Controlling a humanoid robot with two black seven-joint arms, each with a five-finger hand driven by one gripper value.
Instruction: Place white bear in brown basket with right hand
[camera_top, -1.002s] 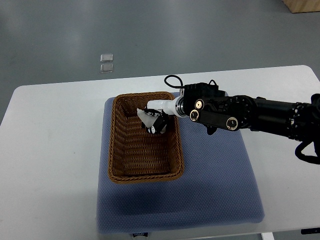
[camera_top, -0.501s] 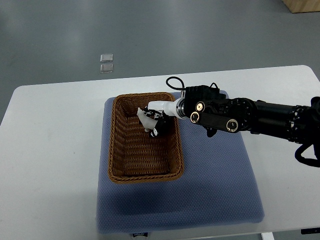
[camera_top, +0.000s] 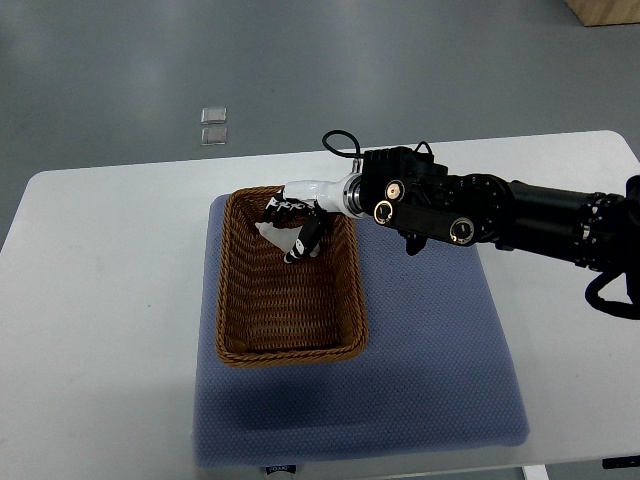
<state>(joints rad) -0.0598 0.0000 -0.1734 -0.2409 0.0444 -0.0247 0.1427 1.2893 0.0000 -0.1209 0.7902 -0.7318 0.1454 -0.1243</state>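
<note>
The white bear (camera_top: 275, 232) sits in the far end of the brown basket (camera_top: 288, 345), under the right hand (camera_top: 296, 224), and only a small pale wedge of it shows beside the dark fingers (camera_top: 307, 238). The right arm (camera_top: 500, 214) comes in from the right edge and stretches nearly level across the table, its black links ending in a white wrist piece that crosses the basket's far right corner. The hand points down and to the left into the basket, its fingers spread open over the bear; whether they press on it or merely lie against it cannot be told, since hand and toy overlap. The bear's shape, face and limbs are hidden or too small to make out; what shows is plain white with a pointed edge toward the basket's left wall. The basket is a woven rectangle, standing on a blue mat (camera_top: 430, 370) that covers the middle of the white table (camera_top: 100, 330). The mat's near edge shows just above the picture's bottom.
</note>
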